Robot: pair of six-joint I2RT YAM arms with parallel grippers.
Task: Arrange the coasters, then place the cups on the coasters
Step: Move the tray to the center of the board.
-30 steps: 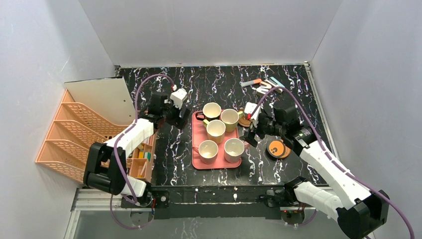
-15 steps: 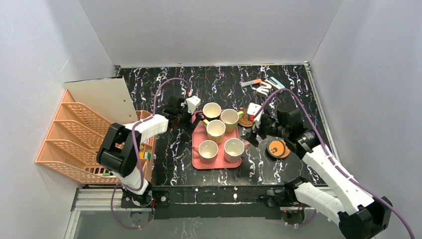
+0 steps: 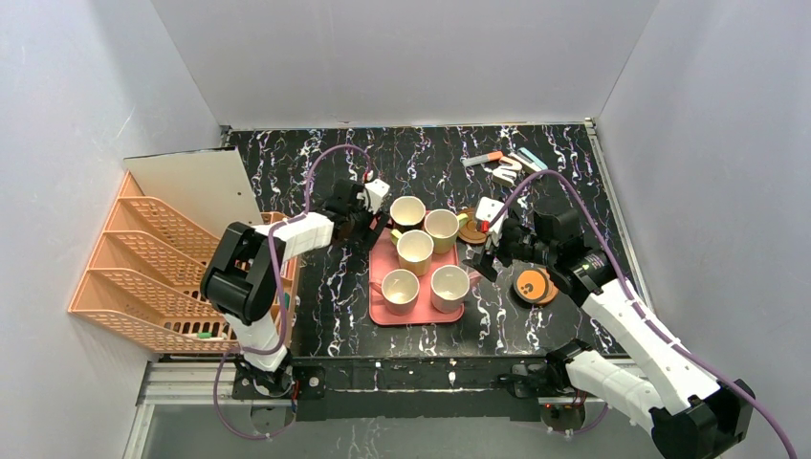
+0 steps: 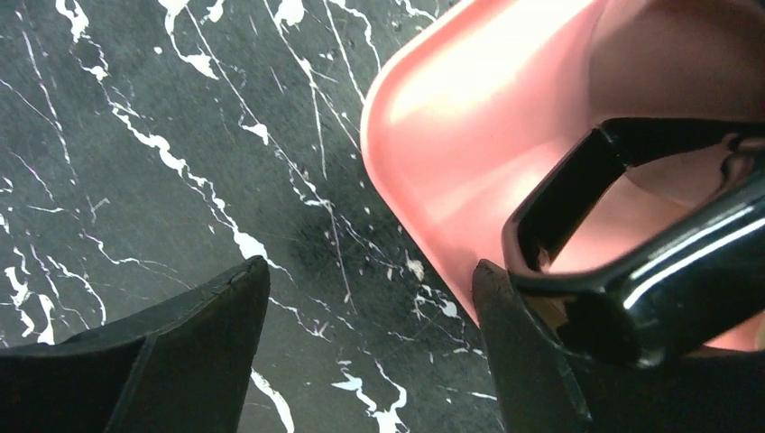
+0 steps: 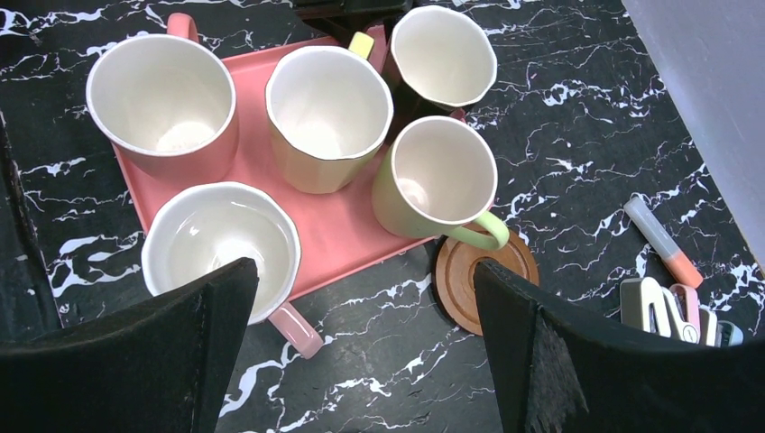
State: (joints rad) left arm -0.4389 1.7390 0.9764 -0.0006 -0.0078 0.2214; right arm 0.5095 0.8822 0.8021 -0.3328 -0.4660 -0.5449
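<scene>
**Five mugs crowded on the tray, coasters not yet laid out**

All the cups stand on the pink tray [image 3: 421, 314] in the middle of the tabletop [image 3: 328, 292]. The dark brown mug [image 3: 407, 211] is at the far-left corner with the green mug [image 3: 441, 228] beside it. The yellow-green mug [image 3: 415, 249] is in the centre, and the pink mug [image 3: 400, 287] and pale pink mug [image 3: 449, 285] are along the near edge. One ringed coaster [image 5: 471, 278] lies on the tabletop against the tray's far-right edge, partly under the green mug's overhanging handle. What looks like a small stack of coasters [image 3: 534, 285] lies apart to the right.

The left arm [image 3: 296, 232] has its jaws low at the tray's far-left corner. They are spread, with only tabletop and the tray corner between them. The dark mug's glossy handle [image 4: 631, 216] sits just beside one fingertip; I cannot tell whether they touch. The right arm [image 3: 622, 316] holds its jaws spread wide above the tray's right side, gripping nothing.

The coasters look thin, light and stiff. Lying flat they offer little to pinch, so an edge grip, or sliding one off the stack, seems safest. The mugs are probably glazed ceramic: rigid, fairly heavy, slick, and likely to chip if knocked. They stand close together, so a handle or a rim wall on the outer side is the likeliest hold.
</scene>
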